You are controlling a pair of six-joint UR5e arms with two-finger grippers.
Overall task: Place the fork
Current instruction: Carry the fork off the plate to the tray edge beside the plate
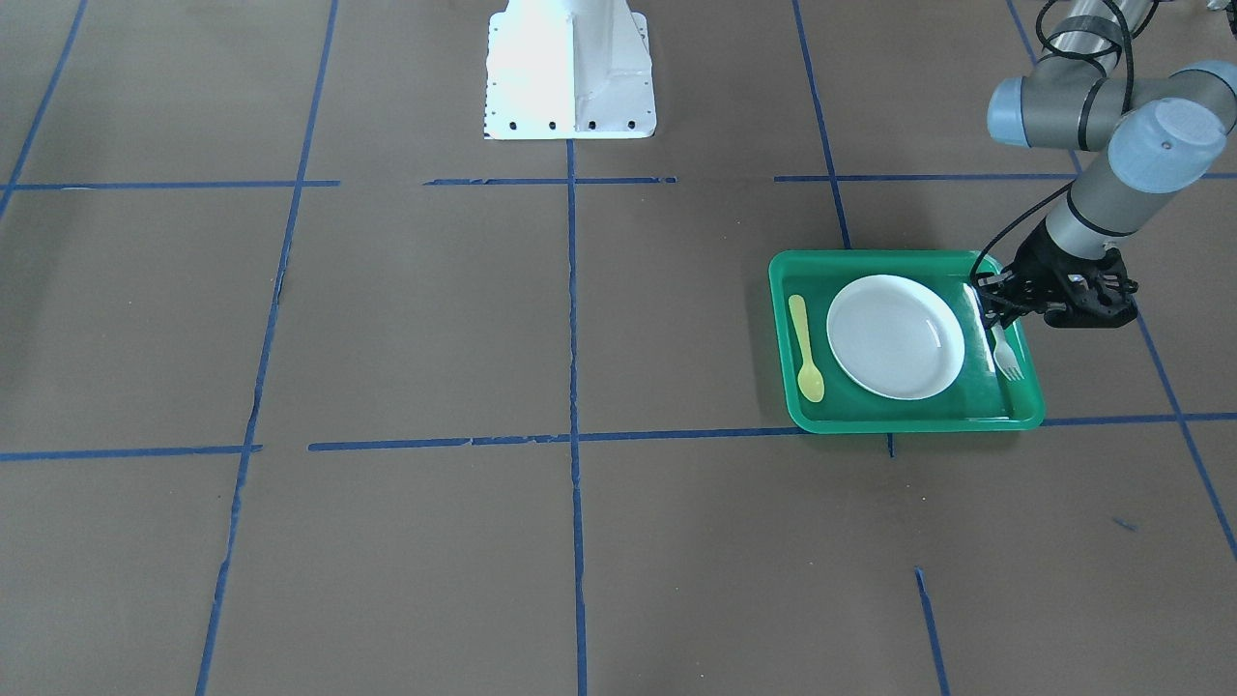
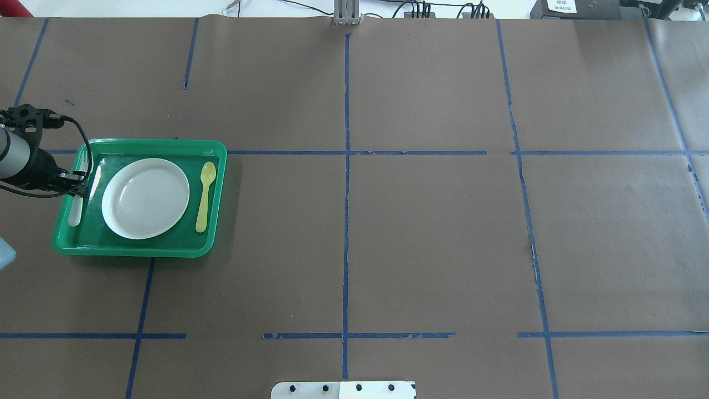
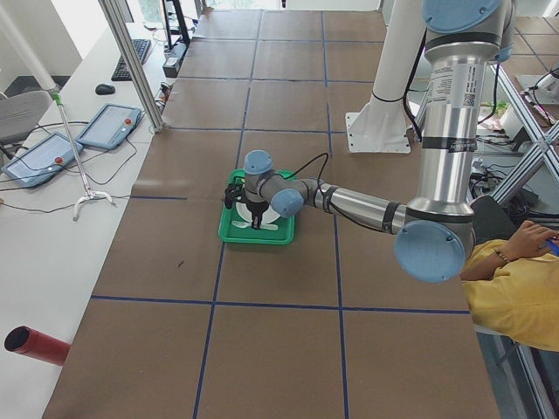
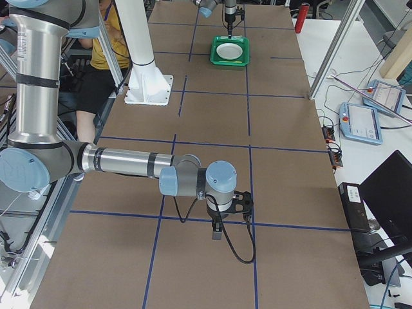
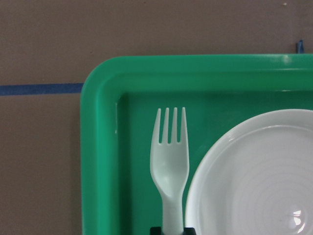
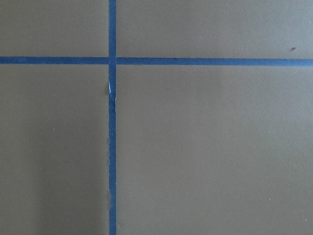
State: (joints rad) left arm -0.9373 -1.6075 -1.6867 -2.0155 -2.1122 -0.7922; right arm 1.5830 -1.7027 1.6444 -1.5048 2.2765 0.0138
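Observation:
The pale whitish-green fork [image 5: 169, 161] is in the green tray [image 5: 98, 147], between the tray's wall and the white plate [image 5: 259, 176], tines pointing away from the robot. My left gripper [image 5: 171, 231] is shut on the fork's handle, its fingertips tight on both sides. In the front-facing view the left gripper [image 1: 995, 314] is over the tray [image 1: 908, 259] with the fork [image 1: 1006, 356] sticking out below it. Overhead, the fork's handle [image 2: 75, 210] shows behind the left gripper [image 2: 80, 188]. My right gripper [image 4: 217, 232] hovers over bare table far from the tray; I cannot tell its state.
A yellow spoon [image 1: 804, 353] lies in the tray on the plate's [image 1: 894, 336] other side. The robot's white base [image 1: 570, 68] stands at mid-table. A person in yellow [image 3: 515, 279] sits beside the robot. Blue tape lines cross the brown table.

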